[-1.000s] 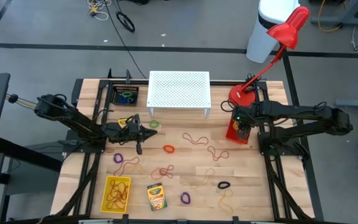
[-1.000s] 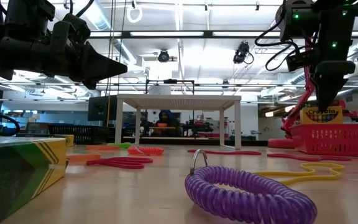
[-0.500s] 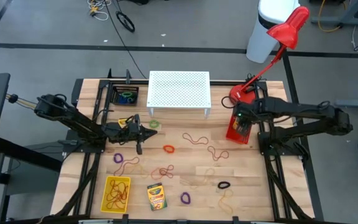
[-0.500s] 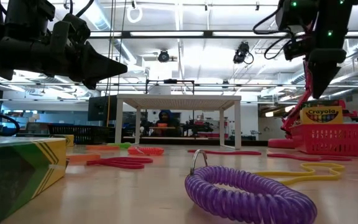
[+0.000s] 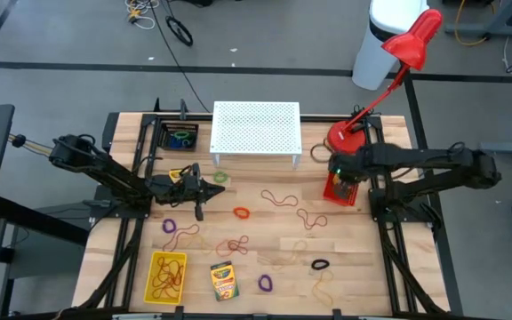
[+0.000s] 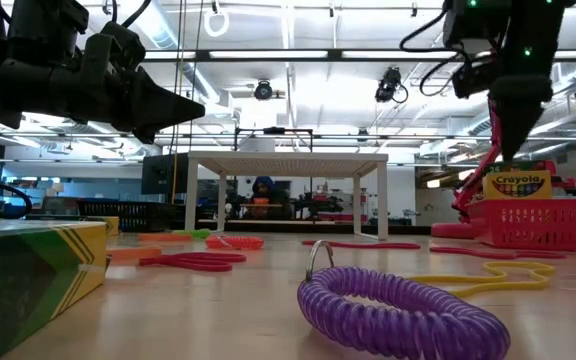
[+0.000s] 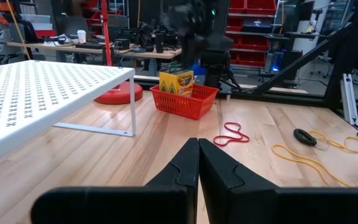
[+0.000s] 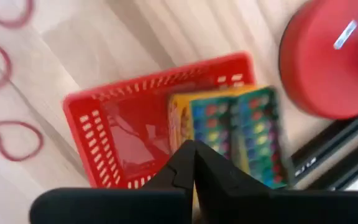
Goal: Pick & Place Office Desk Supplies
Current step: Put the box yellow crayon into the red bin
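- We see the right gripper now pressed shut and empty; a second ago its fingers straddled the crayon box.
- It has risen and hangs above the red basket, where that crayon box leans upright.
- Left gripper unmoved, closed on nothing, held above the table's left-centre.
- Another crayon box lies near the front edge.

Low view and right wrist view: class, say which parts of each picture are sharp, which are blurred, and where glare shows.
Low view: the purple coiled loop up close is sharp, the near crayon box soft, and the ceiling lights glare white behind the white perforated stand. Right wrist view: the red basket and its crayon box are smeared, the lamp base carries a bright highlight.
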Robot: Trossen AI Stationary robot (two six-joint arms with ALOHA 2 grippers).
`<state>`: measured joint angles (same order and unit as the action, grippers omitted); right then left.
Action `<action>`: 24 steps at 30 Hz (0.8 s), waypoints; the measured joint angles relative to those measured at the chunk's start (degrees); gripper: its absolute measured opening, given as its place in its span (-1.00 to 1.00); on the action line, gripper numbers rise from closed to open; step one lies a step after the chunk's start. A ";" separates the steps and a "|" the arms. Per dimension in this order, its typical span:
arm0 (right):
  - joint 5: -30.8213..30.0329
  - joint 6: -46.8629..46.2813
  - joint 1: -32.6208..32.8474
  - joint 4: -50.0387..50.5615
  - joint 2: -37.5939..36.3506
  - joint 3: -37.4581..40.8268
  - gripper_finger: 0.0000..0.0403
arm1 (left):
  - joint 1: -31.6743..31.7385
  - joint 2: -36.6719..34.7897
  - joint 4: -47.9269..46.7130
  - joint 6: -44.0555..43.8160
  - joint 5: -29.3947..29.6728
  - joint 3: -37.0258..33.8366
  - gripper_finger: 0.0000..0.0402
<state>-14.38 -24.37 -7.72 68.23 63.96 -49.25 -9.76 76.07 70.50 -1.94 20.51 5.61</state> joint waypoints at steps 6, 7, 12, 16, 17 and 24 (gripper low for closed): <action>-1.72 -10.24 8.97 -1.31 5.42 1.81 -0.97 | 0.00 0.00 -0.04 -0.02 0.02 0.00 -0.93; -2.05 -11.86 10.14 -1.31 6.46 1.91 -0.97 | 0.00 0.00 -0.02 -0.02 0.00 0.00 -0.93; -2.88 -17.20 13.10 -1.66 12.10 2.18 -0.97 | 0.00 0.00 -0.03 -0.01 0.02 0.00 -0.93; -3.20 -17.43 13.01 -3.22 15.99 2.20 -0.97 | 0.00 0.00 -0.04 -0.02 0.00 0.00 -0.93; -3.20 -17.41 12.95 -3.52 16.85 2.20 -0.96 | 0.00 0.00 -0.02 -0.02 0.02 0.00 -0.93; -4.24 -17.88 12.95 -4.04 20.11 2.20 -0.98 | 0.00 0.00 -0.02 -0.02 0.01 0.00 -0.93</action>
<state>-18.61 -42.25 5.23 64.19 84.07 -47.05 -9.76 76.07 70.48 -1.96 20.53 5.61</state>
